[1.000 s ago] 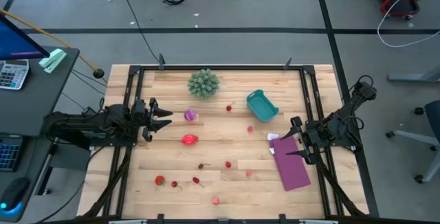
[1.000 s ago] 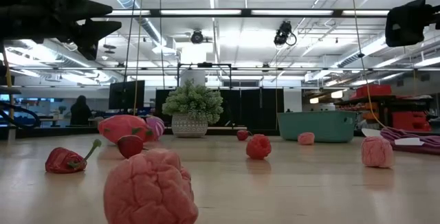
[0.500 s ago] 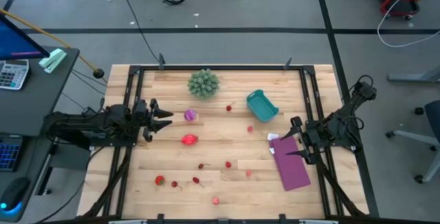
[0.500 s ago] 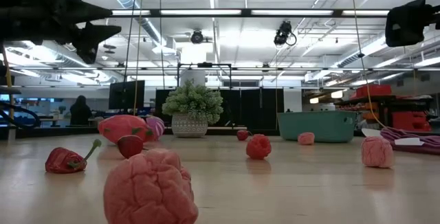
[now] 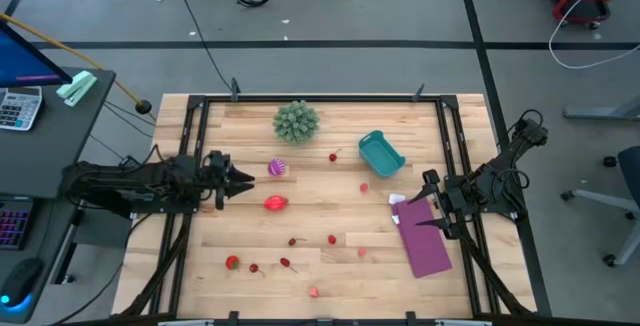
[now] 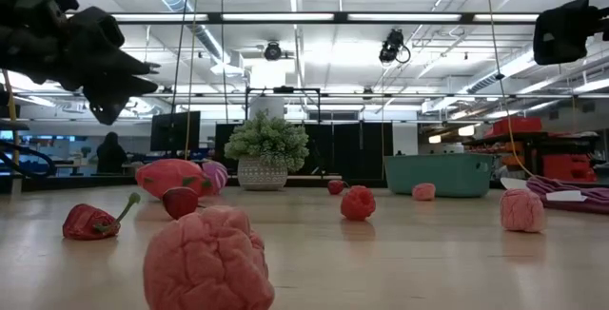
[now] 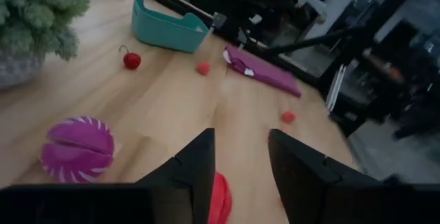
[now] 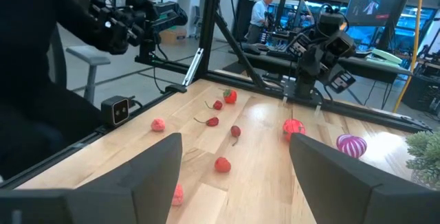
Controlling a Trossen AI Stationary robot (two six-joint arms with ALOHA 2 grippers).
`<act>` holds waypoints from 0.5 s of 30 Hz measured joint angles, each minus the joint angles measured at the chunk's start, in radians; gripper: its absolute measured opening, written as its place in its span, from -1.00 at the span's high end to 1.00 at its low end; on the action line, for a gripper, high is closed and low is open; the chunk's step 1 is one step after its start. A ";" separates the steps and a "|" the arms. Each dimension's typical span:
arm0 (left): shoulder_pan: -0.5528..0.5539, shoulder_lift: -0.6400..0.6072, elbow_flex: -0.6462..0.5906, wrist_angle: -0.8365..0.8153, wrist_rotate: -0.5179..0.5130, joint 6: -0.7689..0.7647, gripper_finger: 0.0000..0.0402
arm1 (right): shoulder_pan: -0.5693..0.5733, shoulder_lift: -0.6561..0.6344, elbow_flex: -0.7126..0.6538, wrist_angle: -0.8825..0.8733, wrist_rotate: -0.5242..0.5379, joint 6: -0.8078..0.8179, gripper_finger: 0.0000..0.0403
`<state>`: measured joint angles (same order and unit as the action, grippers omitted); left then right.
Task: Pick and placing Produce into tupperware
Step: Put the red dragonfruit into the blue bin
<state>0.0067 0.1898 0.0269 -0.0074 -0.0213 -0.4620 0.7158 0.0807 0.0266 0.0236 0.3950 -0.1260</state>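
The produce lies scattered on the wooden table. It includes a purple-pink striped ball, a larger red fruit and several small red and pink pieces such as one. The teal tupperware rests on its base at the far right. My left gripper hovers above the table at the left, pointing at the striped ball and red fruit. It is open, with a narrow gap and nothing between the fingers. My right gripper waits open above the purple sheet.
A spiky green ball in a pot stands at the far middle of the table. A flat purple sheet lies at the right, under the right gripper. Dark frame rails run along the table's edges. Bare wood lies between the fruits.
My left gripper has tipped its fingers downward, sunk a little and rolled. The gap between its fingers has narrowed. The produce and the tupperware have stayed where they were.
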 joint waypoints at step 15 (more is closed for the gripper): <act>0.000 0.000 0.000 -0.002 -0.001 0.220 0.13 | 0.000 0.000 0.000 0.000 0.000 -0.005 -0.39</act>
<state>0.0071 0.1898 0.0269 -0.0093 -0.0223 -0.2420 0.7158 0.0807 0.0266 0.0236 0.3950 -0.1307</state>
